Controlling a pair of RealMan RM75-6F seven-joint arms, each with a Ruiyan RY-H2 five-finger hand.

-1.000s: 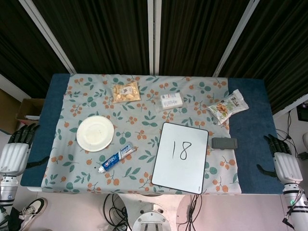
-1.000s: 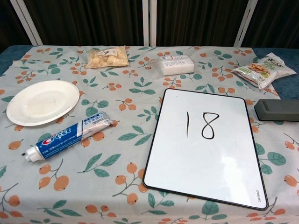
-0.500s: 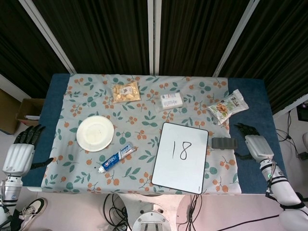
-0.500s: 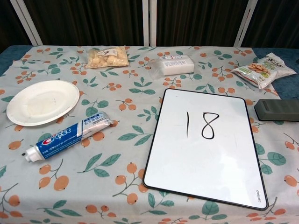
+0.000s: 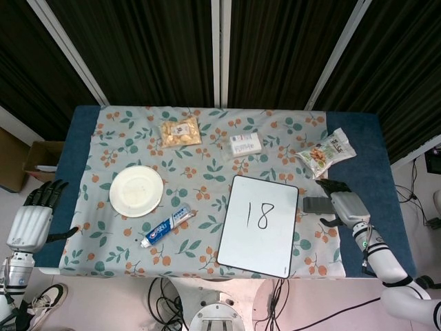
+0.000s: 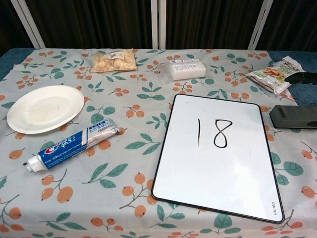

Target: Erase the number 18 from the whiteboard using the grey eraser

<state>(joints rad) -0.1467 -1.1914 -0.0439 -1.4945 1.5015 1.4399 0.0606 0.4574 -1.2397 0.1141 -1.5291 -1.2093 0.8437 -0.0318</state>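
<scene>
Nearest lies one whiteboard (image 6: 218, 156), flat and stiff, its 18 (image 6: 214, 133) unwiped; just beside its right edge sits the single grey eraser (image 6: 293, 116) — likely light and rigid, best taken across its long sides. The right hand (image 5: 342, 204) hovers over the eraser's right end, fingers apart, apparently holding nothing — the left hand (image 5: 31, 219) hangs open off the table's left edge. Farther back: one toothpaste tube (image 6: 73, 144), one plate (image 6: 45, 108), two snack bags, one white packet (image 6: 183, 69).

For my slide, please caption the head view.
Right hand over grey rectangular eraser beside white whiteboard reading 18.
</scene>
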